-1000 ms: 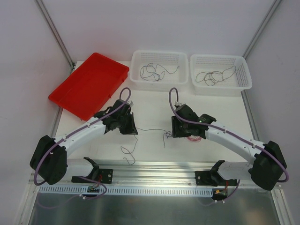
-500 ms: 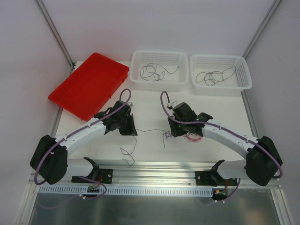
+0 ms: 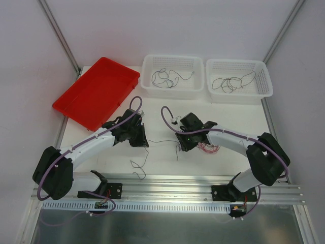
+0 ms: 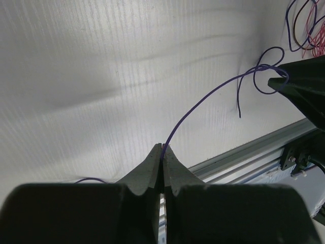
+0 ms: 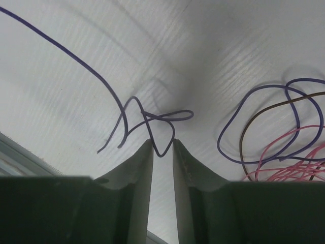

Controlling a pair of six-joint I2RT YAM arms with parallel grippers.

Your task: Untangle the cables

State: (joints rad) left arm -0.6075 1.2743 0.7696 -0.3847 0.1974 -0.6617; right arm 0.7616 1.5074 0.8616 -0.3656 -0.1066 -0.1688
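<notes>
A thin dark purple cable (image 3: 162, 141) runs across the white table between my two grippers. My left gripper (image 4: 162, 148) is shut on one part of it; the cable arcs away to a knotted loop (image 4: 264, 76). More of it trails toward the near edge (image 3: 139, 168). My right gripper (image 5: 162, 143) is open a little, with a bend of the knotted purple loop (image 5: 163, 151) lying between its fingertips. In the top view the right gripper (image 3: 180, 143) sits at the knot. A bunch of purple, brown and pink cables (image 5: 284, 147) lies just right of it, also in the top view (image 3: 209, 148).
A red tray (image 3: 96, 91) lies at the far left. Two white baskets (image 3: 172, 63) (image 3: 238, 65) at the back each hold thin cables. An aluminium rail (image 3: 167, 185) runs along the near edge.
My right arm has swung left, bringing its gripper over to the knot of the purple cable. My left arm has stayed put, still shut on the cable.
</notes>
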